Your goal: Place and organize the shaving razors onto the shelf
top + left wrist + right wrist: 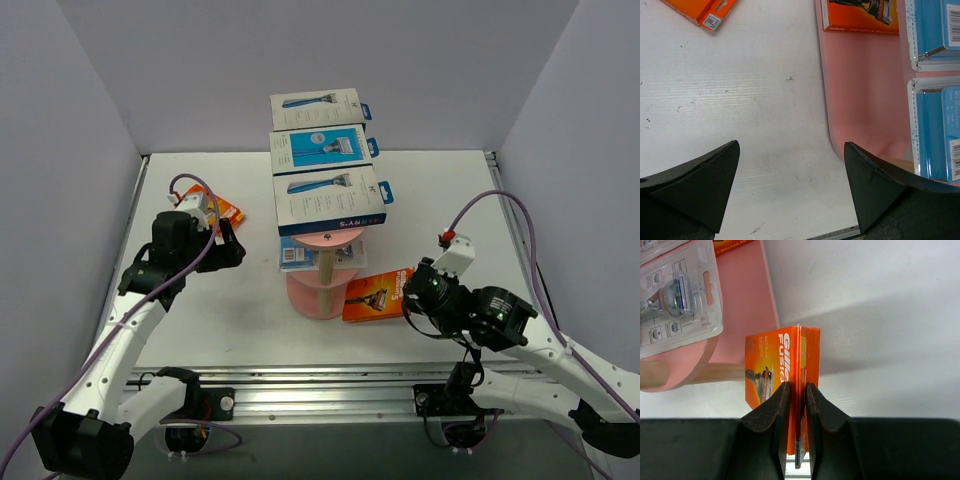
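A: What is the right gripper (795, 405) doing?
B: Its jaws are pinching nearly shut on an orange Gillette pack (762, 360), gripping it edge-on by one end. The fingers (765, 425) are pressing flat against both faces.
A: Where is that pack sitting relative to the shelf (322, 300)?
B: The top view is showing it just right of the shelf's base, beside the lower tiers and not on any of them. I can't tell if it's touching the table (250, 320).
A: And the left gripper (790, 185)?
B: Its jaws are standing wide open, holding nothing. It's hovering over bare table just left of the shelf and pointing toward it.
A: What's sitting on the shelf?
B: Three white-and-blue Harry's boxes (330, 198) are lying in a row along the long top tier, overhanging its edges. Two clear blister packs (937, 130) with blue inserts are lying side by side on a pink lower tier (865, 100). A second orange pack (860, 15) looks to be lying on the tier below them.
A: Is anything lying off the shelf?
B: A third orange pack (225, 208) is lying flat on the table at the left, just behind the left gripper and clear of the shelf.
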{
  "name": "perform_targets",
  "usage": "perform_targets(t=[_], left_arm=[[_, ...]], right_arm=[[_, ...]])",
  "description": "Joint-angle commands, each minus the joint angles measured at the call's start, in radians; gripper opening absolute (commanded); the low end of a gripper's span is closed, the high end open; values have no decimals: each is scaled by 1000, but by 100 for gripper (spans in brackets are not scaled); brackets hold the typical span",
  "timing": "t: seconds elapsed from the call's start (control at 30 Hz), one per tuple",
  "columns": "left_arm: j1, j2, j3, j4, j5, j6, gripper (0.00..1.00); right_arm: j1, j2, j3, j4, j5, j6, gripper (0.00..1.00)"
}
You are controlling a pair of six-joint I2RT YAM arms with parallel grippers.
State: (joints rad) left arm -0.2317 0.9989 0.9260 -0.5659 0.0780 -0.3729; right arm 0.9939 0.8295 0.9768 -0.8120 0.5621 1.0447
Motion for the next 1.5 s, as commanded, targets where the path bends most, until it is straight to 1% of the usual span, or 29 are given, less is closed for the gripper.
perform_targets(t=[0.0, 0.13, 0.23, 0.27, 0.33, 0.37, 0.4, 0.47, 0.63, 0.7, 0.8, 0.93, 0.97, 1.03, 1.1, 1.17, 1.3, 1.43, 1.47], left_arm=[[3, -51, -4, 49, 5, 25, 94], [3, -69, -12, 51, -3, 28, 94], [-1, -74, -12, 51, -4, 29, 94], [-1, -72, -12, 49, -4, 29, 94], [0, -74, -12, 49, -4, 31, 94], [0, -75, -12, 49, -6, 31, 94], [0, -75, -12, 49, -9, 31, 94], [0, -77, -12, 46, -17, 32, 94], [-1, -80, -12, 46, -15, 32, 94], [-1, -80, -12, 46, -12, 32, 94], [-1, -82, -12, 46, -15, 32, 94], [-1, -85, -13, 46, -17, 32, 94], [-1, -85, -13, 46, -15, 32, 94], [0, -83, -15, 46, -17, 32, 94], [0, -83, -13, 44, -18, 32, 94], [0, -85, -15, 44, -18, 32, 94], [-1, -83, -15, 46, -17, 32, 94], [0, -83, -15, 46, -15, 31, 94], [-1, -83, -15, 46, -15, 31, 94]], right_arm=[[-17, 36, 60, -52, 94, -41, 0], [-76, 56, 85, -35, 96, -98, 0], [-121, 57, 71, 14, 65, -159, 0], [-164, 56, 53, 55, 47, -198, 0], [-216, 49, 27, 109, -36, -239, 0], [-269, 46, 13, 167, -69, -264, 0], [-296, 43, -10, 189, -118, -291, 0], [-357, 34, -27, 249, -165, -324, 0], [-454, 13, -56, 333, -316, -399, 0], [-497, 5, -73, 391, -372, -420, 0], [-540, -12, -113, 464, -459, -436, 0], [-639, -6, -164, 546, -557, -456, 0], [-656, -1, -174, 560, -630, -462, 0], [-710, 9, -194, 608, -683, -463, 0], [-739, 13, -234, 651, -761, -465, 0], [-770, 16, -263, 700, -801, -471, 0], [-790, 42, -306, 780, -889, -463, 0], [-790, 72, -369, 934, -959, -420, 0], [-791, 82, -378, 950, -967, -414, 0]])
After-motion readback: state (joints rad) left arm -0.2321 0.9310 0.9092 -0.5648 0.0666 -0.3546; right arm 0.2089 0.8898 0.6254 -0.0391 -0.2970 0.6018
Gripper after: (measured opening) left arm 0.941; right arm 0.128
